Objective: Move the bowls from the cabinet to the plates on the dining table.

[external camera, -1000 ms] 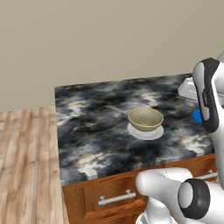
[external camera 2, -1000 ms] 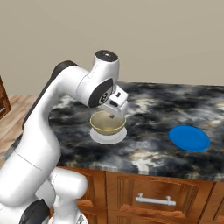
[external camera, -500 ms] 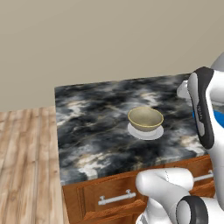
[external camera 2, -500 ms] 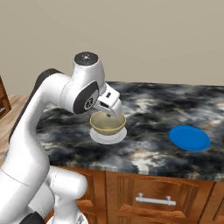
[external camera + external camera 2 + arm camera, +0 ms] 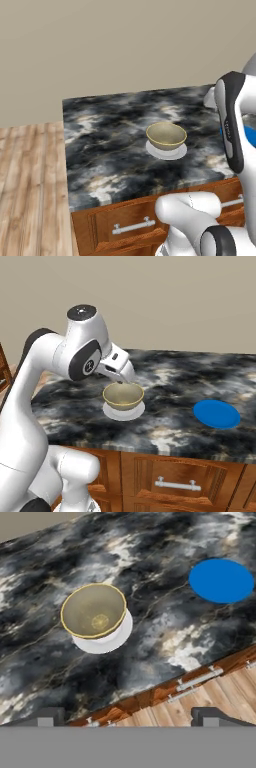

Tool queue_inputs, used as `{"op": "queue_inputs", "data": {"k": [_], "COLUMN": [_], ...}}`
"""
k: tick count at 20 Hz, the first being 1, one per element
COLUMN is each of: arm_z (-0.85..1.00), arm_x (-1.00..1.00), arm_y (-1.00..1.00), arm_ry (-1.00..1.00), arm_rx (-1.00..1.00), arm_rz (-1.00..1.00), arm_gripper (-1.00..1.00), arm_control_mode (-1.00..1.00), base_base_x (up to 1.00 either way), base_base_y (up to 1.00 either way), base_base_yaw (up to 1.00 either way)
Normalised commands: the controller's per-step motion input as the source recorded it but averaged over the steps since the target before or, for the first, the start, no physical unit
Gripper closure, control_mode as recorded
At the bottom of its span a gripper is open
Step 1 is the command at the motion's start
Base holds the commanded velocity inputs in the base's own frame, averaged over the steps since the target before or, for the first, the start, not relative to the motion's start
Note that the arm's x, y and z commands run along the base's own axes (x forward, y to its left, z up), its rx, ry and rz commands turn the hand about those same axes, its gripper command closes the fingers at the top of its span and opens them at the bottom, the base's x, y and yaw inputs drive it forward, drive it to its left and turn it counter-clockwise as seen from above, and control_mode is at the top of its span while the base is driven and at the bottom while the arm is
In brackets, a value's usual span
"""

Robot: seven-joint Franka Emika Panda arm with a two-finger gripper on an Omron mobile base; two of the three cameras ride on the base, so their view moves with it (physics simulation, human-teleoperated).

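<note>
One bowl (image 5: pixel 94 610) sits centred on the white plate (image 5: pixel 118 637), so that half looks done. Gripper (image 5: pixel 127 717) hangs above, jaws spread, empty. Blue plate (image 5: pixel 221 580) is bare, awaiting the second bowl.

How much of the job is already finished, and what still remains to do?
Done: one bowl sits on the pale plate on the dining table. In hand: nothing; the gripper is open and empty above the table edge. Left: the blue plate is bare, so the second bowl must still be brought to it.
</note>
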Motion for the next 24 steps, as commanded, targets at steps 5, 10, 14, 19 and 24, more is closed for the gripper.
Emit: {"op": "queue_inputs", "data": {"k": [5,10,14,19,24], "arm_z": [0.21,0.15,0.12,0.14,0.24], "arm_x": [-0.20,-0.24,-0.25,-0.27,-0.31], "arm_y": [0.03,0.07,0.06,0.08,0.05], "arm_ry": [0.00,-0.04,-0.05,-0.02,0.00], "arm_rx": [-0.06,-0.08,-0.08,-0.06,-0.01], "arm_rz": [0.03,0.04,0.04,0.04,0.02], "arm_gripper": [-1.00,-1.00,-1.00,-1.00,-1.00], "arm_control_mode": [-1.00,-1.00,-1.00,-1.00,-1.00], "base_base_x": [0.00,0.00,0.00,0.00,0.00], "base_base_y": [0.00,0.00,0.00,0.00,0.00], "base_base_yaw": [0.00,0.00,0.00,0.00,0.00]}}
